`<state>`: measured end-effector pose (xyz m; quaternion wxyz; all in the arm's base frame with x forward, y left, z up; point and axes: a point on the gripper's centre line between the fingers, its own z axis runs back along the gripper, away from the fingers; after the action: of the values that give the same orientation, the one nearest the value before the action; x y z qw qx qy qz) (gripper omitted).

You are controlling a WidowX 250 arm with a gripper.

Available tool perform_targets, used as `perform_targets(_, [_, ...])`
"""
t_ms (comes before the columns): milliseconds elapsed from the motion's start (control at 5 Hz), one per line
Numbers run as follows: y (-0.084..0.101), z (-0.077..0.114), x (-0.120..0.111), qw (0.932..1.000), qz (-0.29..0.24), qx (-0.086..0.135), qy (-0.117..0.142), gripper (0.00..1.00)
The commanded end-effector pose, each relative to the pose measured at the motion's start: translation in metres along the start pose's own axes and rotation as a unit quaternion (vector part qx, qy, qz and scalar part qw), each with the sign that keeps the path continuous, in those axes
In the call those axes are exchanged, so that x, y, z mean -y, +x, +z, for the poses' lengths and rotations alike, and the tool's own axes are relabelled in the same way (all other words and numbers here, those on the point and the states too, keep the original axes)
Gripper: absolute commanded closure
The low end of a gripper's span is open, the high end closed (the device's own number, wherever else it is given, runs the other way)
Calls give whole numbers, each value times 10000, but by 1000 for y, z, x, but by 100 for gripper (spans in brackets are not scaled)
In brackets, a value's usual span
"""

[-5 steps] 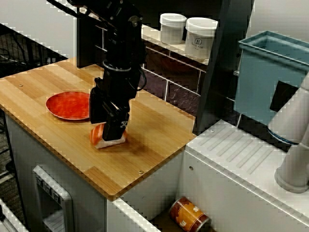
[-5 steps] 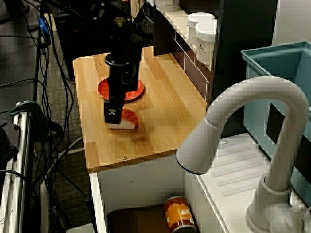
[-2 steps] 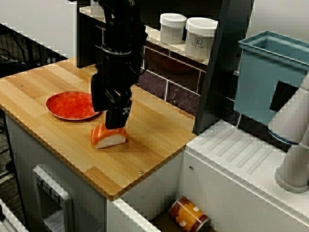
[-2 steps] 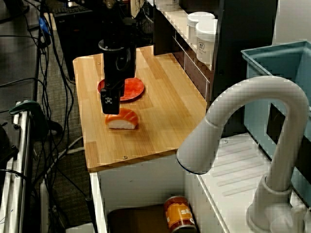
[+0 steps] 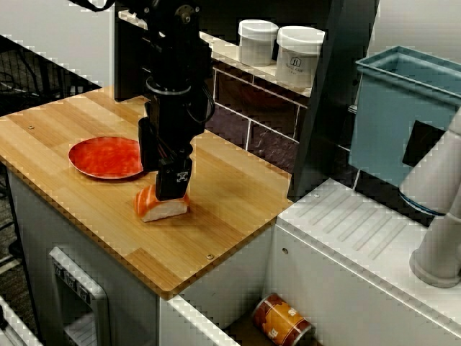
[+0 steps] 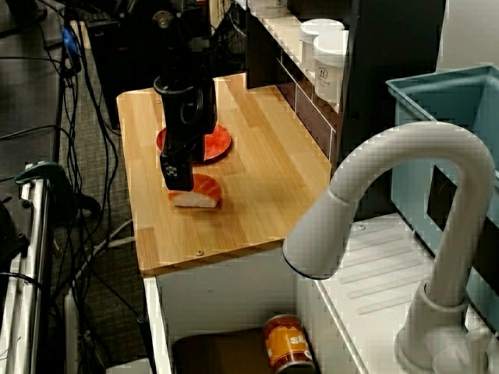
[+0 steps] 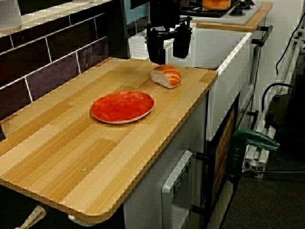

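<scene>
A piece of salmon sushi (image 5: 160, 205) (image 6: 196, 193) (image 7: 166, 76) lies on the wooden counter (image 5: 238, 209) near its front edge. My black gripper (image 5: 162, 180) (image 6: 179, 181) (image 7: 167, 57) hangs straight down just over it. In the view from the counter's end the two fingers stand apart, open, with nothing between them, their tips slightly above the sushi. A flat red plate (image 5: 106, 157) (image 6: 216, 143) (image 7: 122, 106) sits empty on the counter right beside the sushi. In the view from behind the tap the arm hides part of the plate.
Two white jars (image 5: 258, 42) (image 5: 299, 54) stand on a shelf above the dark tiled wall. A blue bin (image 5: 403, 108) and a white tap (image 6: 390, 202) stand past the counter's right end, over a white draining board (image 5: 346, 238). A can (image 5: 282, 318) lies below.
One second ago the fingers were down around the sushi. The gripper rose off it, leaving it on the counter, then sank a little again close over it.
</scene>
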<state>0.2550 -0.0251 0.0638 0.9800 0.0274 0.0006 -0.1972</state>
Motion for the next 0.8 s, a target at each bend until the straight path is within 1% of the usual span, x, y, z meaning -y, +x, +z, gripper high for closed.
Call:
perform_targets(0, [-11,-8,-7,9999,17,138,63,0])
perform_targets(200, [-13,-16,-4,9999,111,35,55,0])
perform_targets(400, [-10,-23,-4,9997,214,-56,62,0])
perform_targets(600, [-9,-26,-5,9995,311,-102,41,0])
